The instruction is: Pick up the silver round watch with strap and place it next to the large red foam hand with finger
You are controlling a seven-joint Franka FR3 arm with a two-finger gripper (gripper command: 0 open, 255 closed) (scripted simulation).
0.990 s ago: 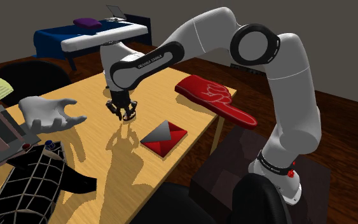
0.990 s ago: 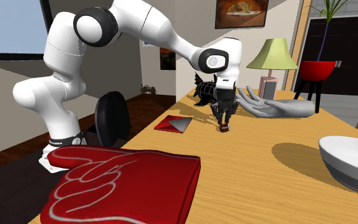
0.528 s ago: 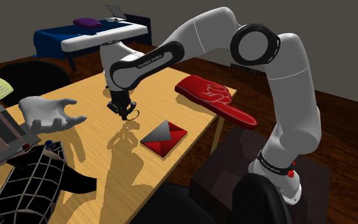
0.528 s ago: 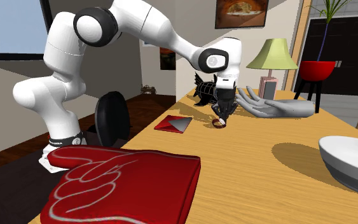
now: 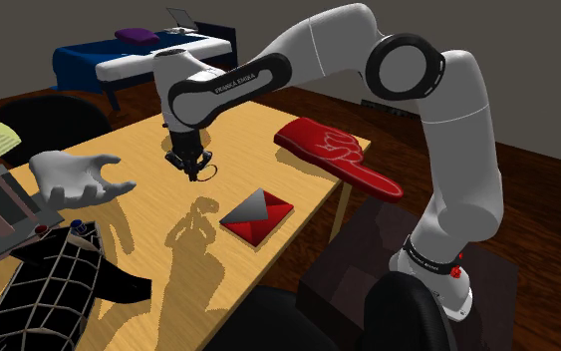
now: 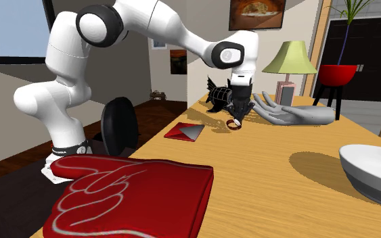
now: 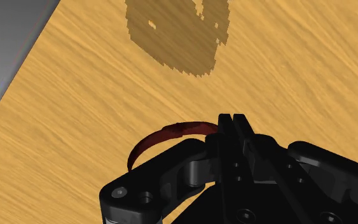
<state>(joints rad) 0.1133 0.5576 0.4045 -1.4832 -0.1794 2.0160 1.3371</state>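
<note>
**Item 1: watch** (image 5: 201,171) (image 6: 234,124). Round case on a dark red strap (image 7: 171,132). It hangs clear of the counter (image 5: 268,150), above bare wood between the grey model hand (image 5: 74,179) and the flat red-and-grey booklet (image 5: 256,213). The jaws are clamped together on the strap alone (a thin hold, judging by the wrist view).

**Item 2: red foam hand** (image 5: 338,152) (image 6: 135,196). It lies well apart from the watch, at the counter's edge, and one end seems to overhang.

**Hazards for you to weigh:**
- The watch may slip or swing, since you hold only the strap. A quick carry could shake it loose.
- The booklet lies near the likely path, and a low pass could drag the dangling case across it.
- The free space beside the foam hand is close to the edge, so a release too far out would drop the watch to the floor.
- Lowering onto the foam hand itself could push it off the counter.
</note>
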